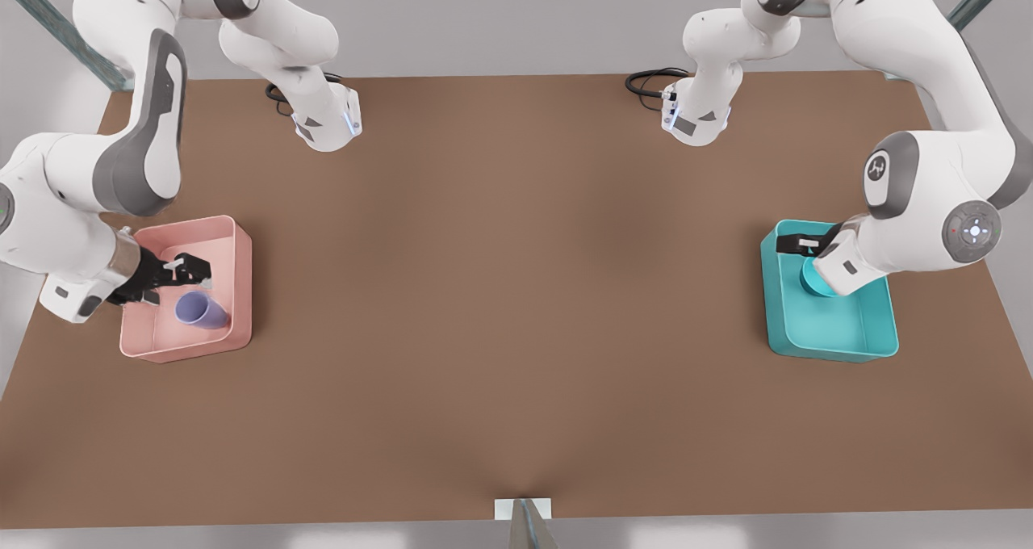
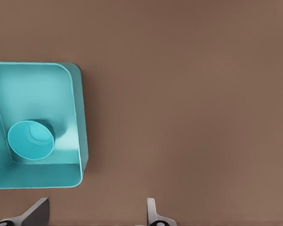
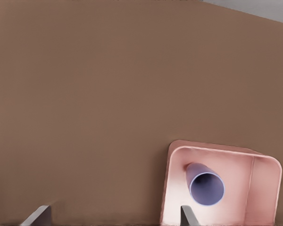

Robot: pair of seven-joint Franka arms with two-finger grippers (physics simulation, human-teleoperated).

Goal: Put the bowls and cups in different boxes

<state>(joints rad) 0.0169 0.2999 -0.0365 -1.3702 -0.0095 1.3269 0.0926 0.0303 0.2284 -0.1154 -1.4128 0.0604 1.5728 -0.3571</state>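
While we list the contents of the brown table [image 1: 516, 307], we note little around the task's things: a black cable [image 1: 650, 81] coiled by one arm base at the far edge, another cable [image 1: 278, 95] by the other base, and a small white bracket [image 1: 522, 510] at the near edge. Item one, the pink box [image 1: 238, 291], sits toward the front view's left; its walls are pale, its corners rounded, its top open. Inside it stands the lavender cup [image 1: 202, 311], upright, tapered, without handle, its open mouth plain in the right wrist view [image 3: 206, 189]. The right gripper [image 1: 192, 274] hangs over this box just beside the cup, fingers spread and holding nothing; the arm's wrist covers part of the box's outer wall. Item two, the teal box [image 1: 831, 343], sits toward the front view's right, well apart from the pink one. The teal bowl [image 1: 811, 284] rests upright inside it near one corner, round, shallow, smooth, seen whole in the left wrist view [image 2: 31, 140]. The left gripper [image 1: 799, 245] hovers above the box's far end, fingers parted and empty, its wrist hiding part of the bowl in the front view.
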